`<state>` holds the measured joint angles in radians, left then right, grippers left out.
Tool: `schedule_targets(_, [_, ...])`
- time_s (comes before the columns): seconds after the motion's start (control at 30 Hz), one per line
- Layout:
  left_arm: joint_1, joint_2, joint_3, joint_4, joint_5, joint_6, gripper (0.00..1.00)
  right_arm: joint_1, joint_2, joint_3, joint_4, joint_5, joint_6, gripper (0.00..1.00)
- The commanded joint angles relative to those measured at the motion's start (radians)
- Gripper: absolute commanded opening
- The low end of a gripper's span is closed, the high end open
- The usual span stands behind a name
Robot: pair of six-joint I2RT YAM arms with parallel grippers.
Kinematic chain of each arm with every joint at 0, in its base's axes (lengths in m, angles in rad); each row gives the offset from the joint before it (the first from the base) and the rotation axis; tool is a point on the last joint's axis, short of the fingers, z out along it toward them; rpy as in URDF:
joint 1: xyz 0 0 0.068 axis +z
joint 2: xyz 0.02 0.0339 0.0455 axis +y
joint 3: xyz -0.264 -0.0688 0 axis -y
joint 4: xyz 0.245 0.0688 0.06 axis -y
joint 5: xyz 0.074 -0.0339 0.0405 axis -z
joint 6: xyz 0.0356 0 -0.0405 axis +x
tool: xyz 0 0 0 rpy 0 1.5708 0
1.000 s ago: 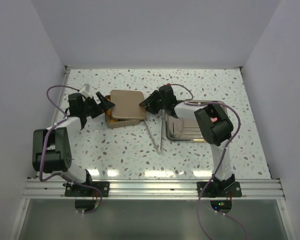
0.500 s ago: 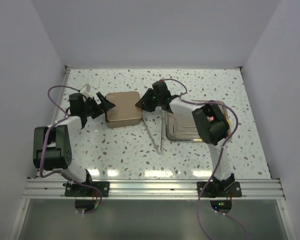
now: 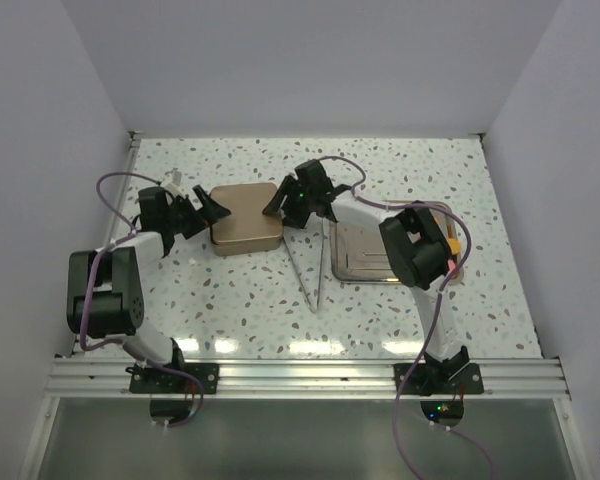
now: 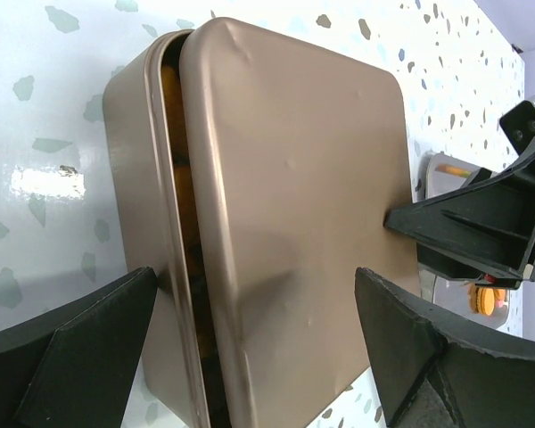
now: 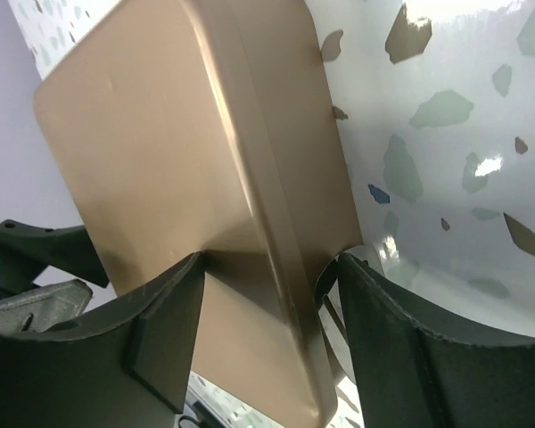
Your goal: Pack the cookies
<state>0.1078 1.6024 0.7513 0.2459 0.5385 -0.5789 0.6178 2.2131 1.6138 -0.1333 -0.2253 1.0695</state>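
Within 1 second the lid [image 3: 246, 205] has slid square over the tin [image 4: 138, 223], at 11 o'clock on the counter [image 3: 400, 320]. The right gripper [image 3: 277, 207] pinches its 3 o'clock rim, while the left gripper [image 3: 213, 207] gapes wide at 9. Orange cookies [image 4: 171, 94] show through a remaining gap, so packing looks nearly done.

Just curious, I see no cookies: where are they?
In the left wrist view, orange cookies show inside the gold tin under its lid; overhead, it sits left of the metal tray.
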Motion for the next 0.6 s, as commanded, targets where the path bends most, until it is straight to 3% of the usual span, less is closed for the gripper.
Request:
schedule_targets(0.0, [-0.002, 0.013, 0.039, 0.029, 0.067, 0.017, 0.98, 0.039, 0.026, 0.035, -0.14, 0.004, -0.039, 0.65])
schedule_targets(0.57, [-0.002, 0.03, 0.057, 0.053, 0.086, -0.002, 0.97, 0.045, 0.069, 0.316, -0.522, 0.112, -0.158, 0.86])
